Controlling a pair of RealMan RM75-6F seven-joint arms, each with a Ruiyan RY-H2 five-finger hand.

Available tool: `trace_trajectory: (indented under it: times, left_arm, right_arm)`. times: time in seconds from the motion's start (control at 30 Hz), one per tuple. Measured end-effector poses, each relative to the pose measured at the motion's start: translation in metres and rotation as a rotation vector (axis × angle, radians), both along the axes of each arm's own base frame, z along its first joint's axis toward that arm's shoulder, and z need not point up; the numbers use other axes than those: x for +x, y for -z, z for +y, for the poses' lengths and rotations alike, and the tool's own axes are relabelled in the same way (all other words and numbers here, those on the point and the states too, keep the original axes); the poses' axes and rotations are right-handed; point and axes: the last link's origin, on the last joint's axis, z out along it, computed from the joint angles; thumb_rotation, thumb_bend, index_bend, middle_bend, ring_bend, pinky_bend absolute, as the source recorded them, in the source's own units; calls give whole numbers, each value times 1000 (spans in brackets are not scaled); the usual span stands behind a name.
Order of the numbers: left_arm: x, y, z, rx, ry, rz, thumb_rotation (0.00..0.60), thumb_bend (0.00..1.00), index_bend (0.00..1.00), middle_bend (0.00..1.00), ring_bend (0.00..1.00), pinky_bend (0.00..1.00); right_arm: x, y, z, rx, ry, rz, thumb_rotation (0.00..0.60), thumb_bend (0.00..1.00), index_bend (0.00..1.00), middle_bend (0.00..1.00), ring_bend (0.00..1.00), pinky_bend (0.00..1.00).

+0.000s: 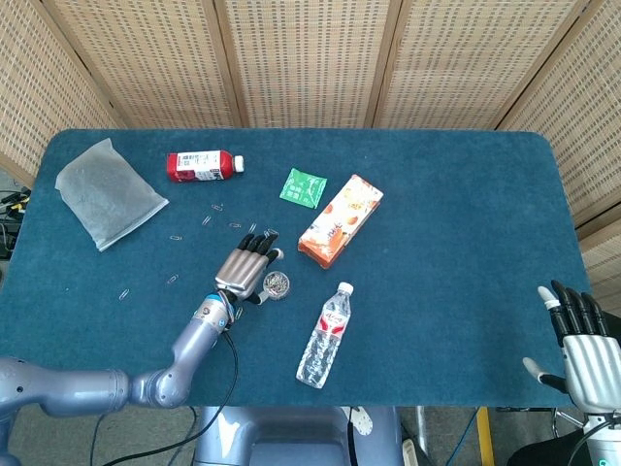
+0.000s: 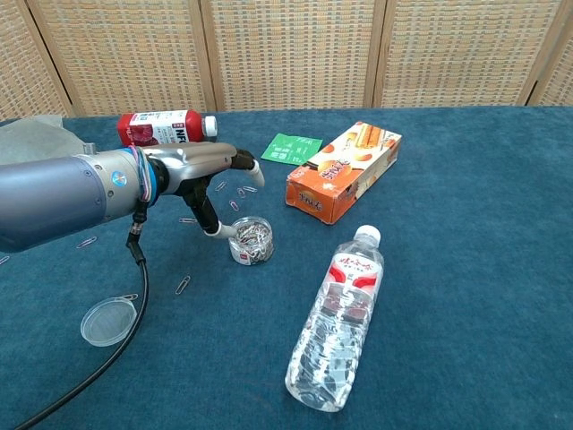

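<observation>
A small, round, clear plastic tub full of metal paper clips (image 2: 252,240) stood upright and open on the blue cloth, roughly at the table's middle, a little left of centre (image 1: 276,283). It sat just left of the neck end of the lying water bottle and in front of the orange box. Its clear round lid (image 2: 108,322) lay flat, well apart, nearer the table's front-left edge. Loose silver paper clips (image 2: 243,191) lay scattered behind and left of the tub.

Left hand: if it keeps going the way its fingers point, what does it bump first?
Probably the orange snack box; the left hand is just left of the paper clip tub, though depth is uncertain.
</observation>
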Motion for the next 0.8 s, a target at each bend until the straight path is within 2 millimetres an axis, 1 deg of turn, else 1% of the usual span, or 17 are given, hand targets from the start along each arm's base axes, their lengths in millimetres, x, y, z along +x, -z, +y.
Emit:
trace_trajectory:
  times: [0.17,0.3,0.37,0.47,0.57,0.63,0.67,0.7,0.77,0.8]
  left_arm:
    - [2,-7,-1,-1,11,-16,600,226,2,0,0,0]
    - [4,-19,-2,19,27,-35,600,216,0,0,0,0]
    - [2,-29,-3,40,35,-38,600,181,0,0,0,0]
    - [-6,-49,-4,89,44,-31,600,86,0,0,0,0]
    - [-27,-76,-7,154,47,-12,600,18,0,0,0,0]
    - [-49,-98,-12,216,38,2,600,2,0,0,0,0]
    - [-61,-107,-15,245,27,2,600,0,0,0,0,0]
    - [-78,-120,-22,279,7,-3,600,0,0,0,0,0]
    - [-105,-138,-35,318,-34,-12,600,0,0,0,0,0]
    - [-124,-150,-45,342,-72,-18,600,0,0,0,0,0]
  right_arm:
    - [0,-1,1,-5,-4,-4,600,0,0,0,0,0]
    - [1,-1,1,-1,-6,-4,600,0,0,0,0,0]
    - [1,-1,1,1,-7,-4,600,0,0,0,0,0]
    - [1,-1,2,-1,-9,-6,600,0,0,0,0,0]
    - [2,-2,4,-3,-15,-9,600,0,0,0,0,0]
    - [2,-3,5,-5,-16,-11,600,0,0,0,0,0]
    - [2,-3,5,-6,-15,-12,600,0,0,0,0,0]
    - [2,-4,6,-8,-15,-13,600,0,0,0,0,0]
    - [2,-4,6,-13,-15,-14,600,0,0,0,0,0]
    - [2,-4,6,-16,-17,-15,600,0,0,0,0,0]
